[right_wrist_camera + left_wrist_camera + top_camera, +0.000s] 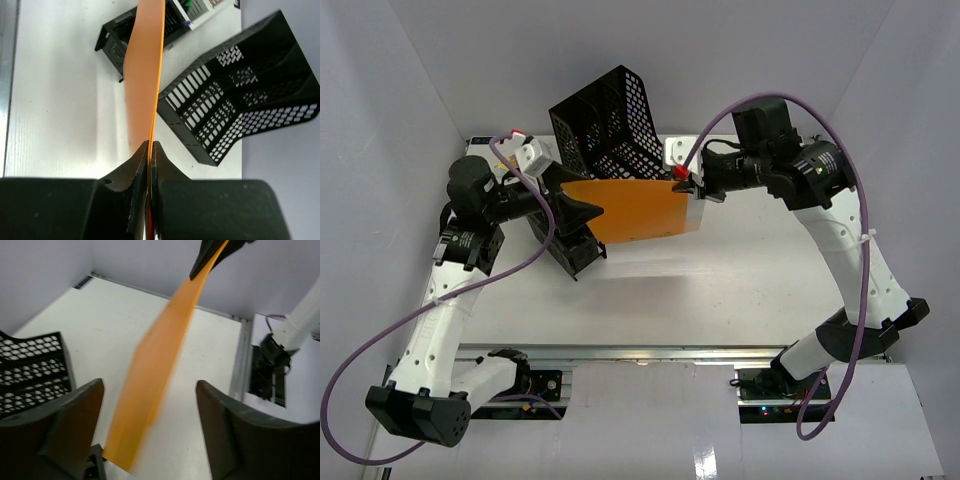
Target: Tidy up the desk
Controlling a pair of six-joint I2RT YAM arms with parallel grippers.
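Note:
A thin orange folder (pixel 635 210) hangs on edge above the white desk (pixel 750 280), stretched between my two grippers. My right gripper (pixel 688 188) is shut on its right edge; in the right wrist view the jaws (pixel 151 145) pinch the sheet (pixel 145 75) tight. My left gripper (pixel 588 212) stands open at the folder's left end. In the left wrist view the folder (pixel 155 370) passes between the spread fingers (pixel 149 390) nearer the left one, and I cannot tell whether it touches.
A black mesh tray (pixel 610 120) stands tilted at the back of the desk, close behind the folder (pixel 240 95). A smaller black holder (pixel 570 245) sits under the left gripper. A metal rail (pixel 650 352) runs along the front edge. White walls enclose the sides.

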